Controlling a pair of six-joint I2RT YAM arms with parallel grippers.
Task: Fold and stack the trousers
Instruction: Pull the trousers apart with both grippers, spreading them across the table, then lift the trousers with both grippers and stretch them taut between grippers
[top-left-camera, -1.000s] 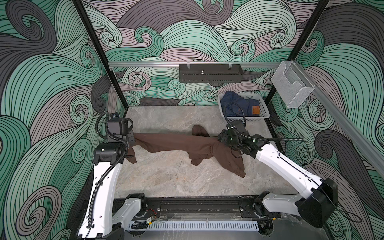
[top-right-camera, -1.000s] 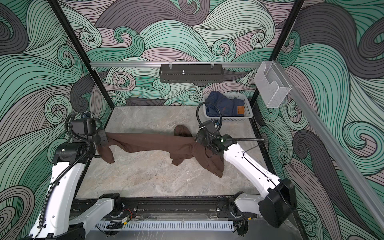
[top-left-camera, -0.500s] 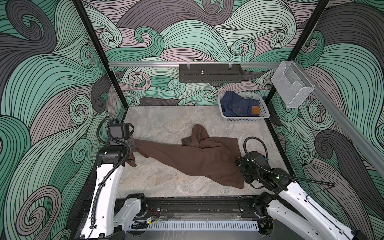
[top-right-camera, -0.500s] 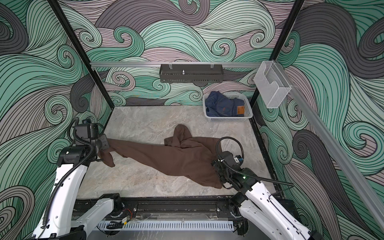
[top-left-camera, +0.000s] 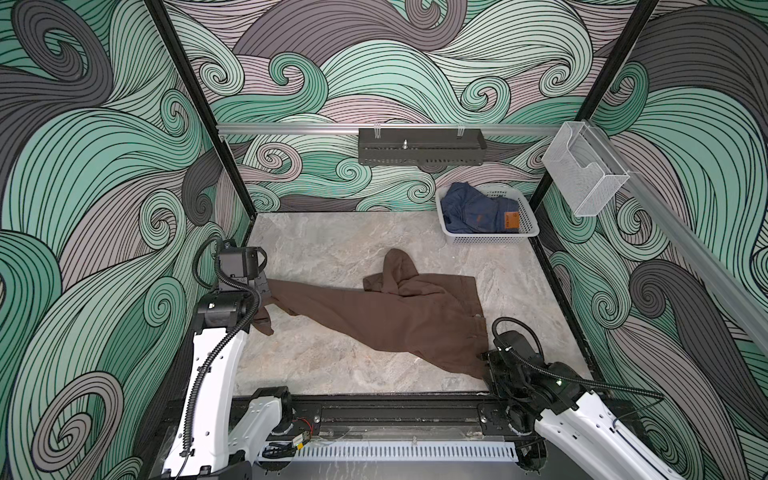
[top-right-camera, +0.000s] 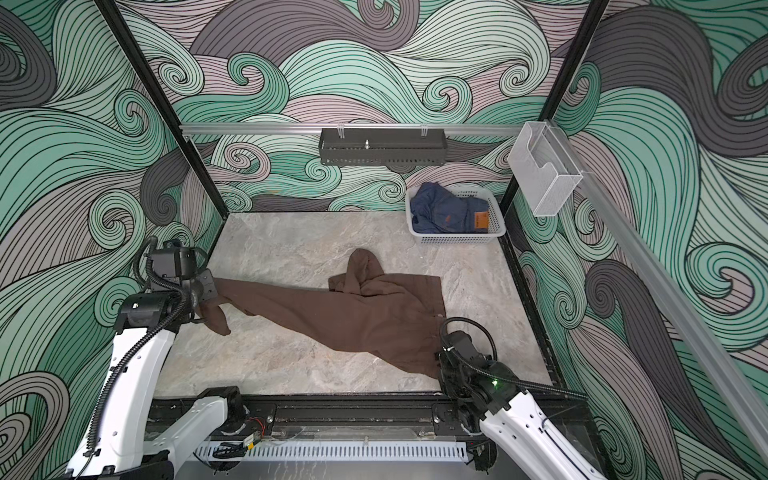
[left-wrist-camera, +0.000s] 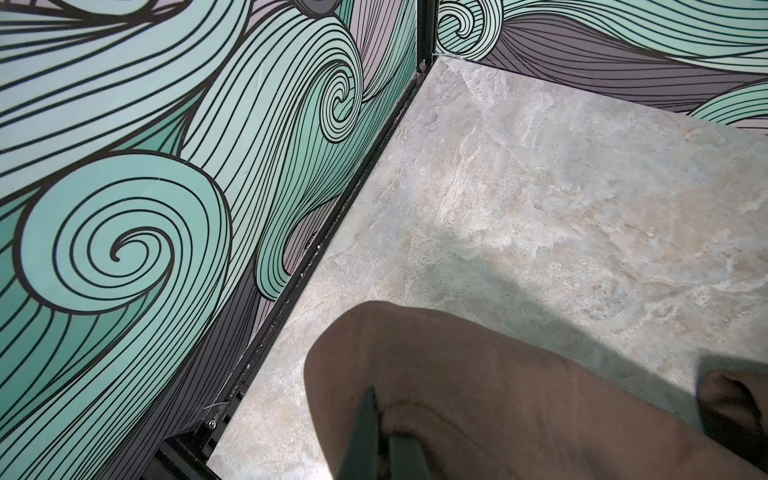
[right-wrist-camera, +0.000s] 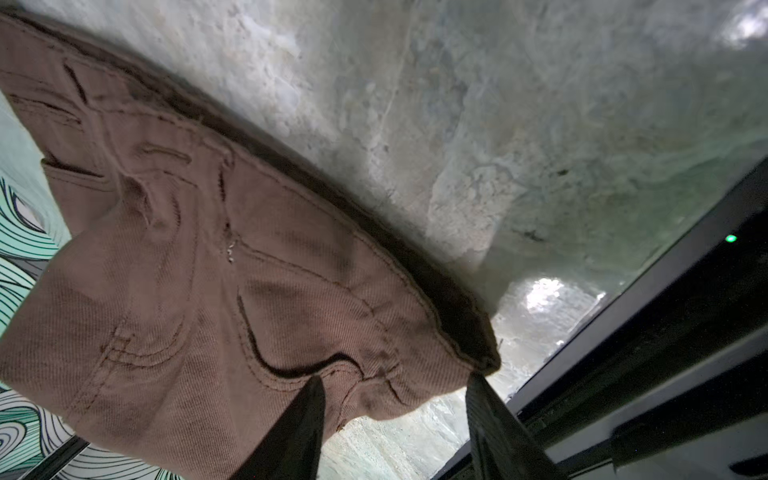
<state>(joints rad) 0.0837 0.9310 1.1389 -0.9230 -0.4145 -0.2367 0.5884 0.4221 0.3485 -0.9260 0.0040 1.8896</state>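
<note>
Currently left claw (top-left-camera: 262, 291) is clenched on one leg end of the trousers (top-left-camera: 386, 316), which stretch across the worktop (top-left-camera: 332, 249) to the right claw (right-wrist-camera: 395, 376). That one sits parted around the waistband corner; can't tell if it grips.

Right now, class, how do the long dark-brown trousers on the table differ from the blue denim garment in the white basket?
The dark-brown trousers lie stretched across the table; the blue denim garment sits bunched in the white basket. The left gripper holds the trousers; nothing touches the denim. The denim bears an orange patch; the trousers look plain. Both are cloth.
</note>
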